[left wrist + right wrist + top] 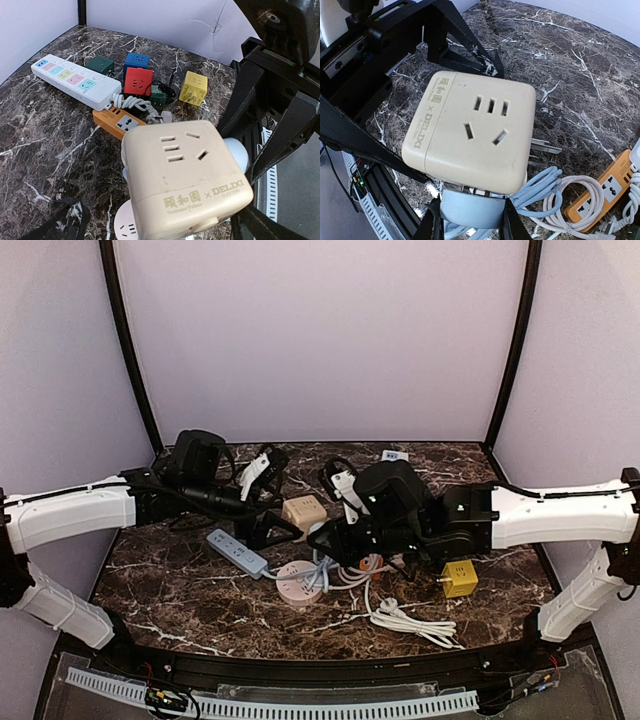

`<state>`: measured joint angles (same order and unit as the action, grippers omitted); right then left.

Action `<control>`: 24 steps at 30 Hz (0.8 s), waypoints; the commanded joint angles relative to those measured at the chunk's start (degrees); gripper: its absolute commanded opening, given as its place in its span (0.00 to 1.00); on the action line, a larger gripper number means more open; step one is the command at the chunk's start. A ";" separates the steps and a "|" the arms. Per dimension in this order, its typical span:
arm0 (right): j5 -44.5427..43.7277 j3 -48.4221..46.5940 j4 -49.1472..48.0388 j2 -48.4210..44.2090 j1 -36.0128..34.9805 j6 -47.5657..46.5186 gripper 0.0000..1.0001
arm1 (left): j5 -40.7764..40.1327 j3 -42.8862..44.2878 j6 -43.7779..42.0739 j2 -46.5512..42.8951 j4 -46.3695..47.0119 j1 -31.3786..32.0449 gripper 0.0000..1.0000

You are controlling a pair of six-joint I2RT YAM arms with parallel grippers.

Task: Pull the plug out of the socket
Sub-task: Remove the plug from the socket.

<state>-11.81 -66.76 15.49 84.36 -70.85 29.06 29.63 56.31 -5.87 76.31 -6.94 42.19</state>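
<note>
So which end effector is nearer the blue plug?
Right. The right end effector grips the plug where it meets the cube. The left end effector is open and holds nothing, not touching the plug.

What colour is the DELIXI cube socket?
The cube socket is cream, best seen in the right wrist view.

Soft even light, faint shadows, wrist views warped
</note>
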 commanded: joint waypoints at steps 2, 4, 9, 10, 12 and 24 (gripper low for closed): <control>2.01 -3.48 0.77 -1.08 -2.26 -1.91 0.00 | 4.55 0.85 2.12 0.82 2.36 -1.77 0.99; 1.38 -3.92 1.49 -0.29 -2.20 -1.54 0.00 | 7.02 -0.02 3.26 -0.01 4.62 -1.69 0.99; 0.39 -3.96 2.06 0.53 -2.01 -0.87 0.00 | 9.16 -1.59 3.77 -1.95 7.48 -1.68 0.99; 0.46 -3.97 2.17 0.62 -2.01 -0.82 0.00 | 9.36 -1.66 4.00 -2.15 7.96 -1.68 0.99; 0.55 -4.20 2.18 0.63 -1.98 -0.90 0.00 | 9.11 -1.73 4.24 -1.96 8.34 -1.68 0.99; -1.09 -7.16 3.89 2.47 -1.99 -1.17 0.00 | 0.61 0.00 0.26 0.10 2.06 1.98 0.99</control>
<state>-11.60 -70.26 22.02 86.65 -72.14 28.29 34.37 55.35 -2.92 76.09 -0.64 42.26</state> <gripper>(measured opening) 0.221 0.987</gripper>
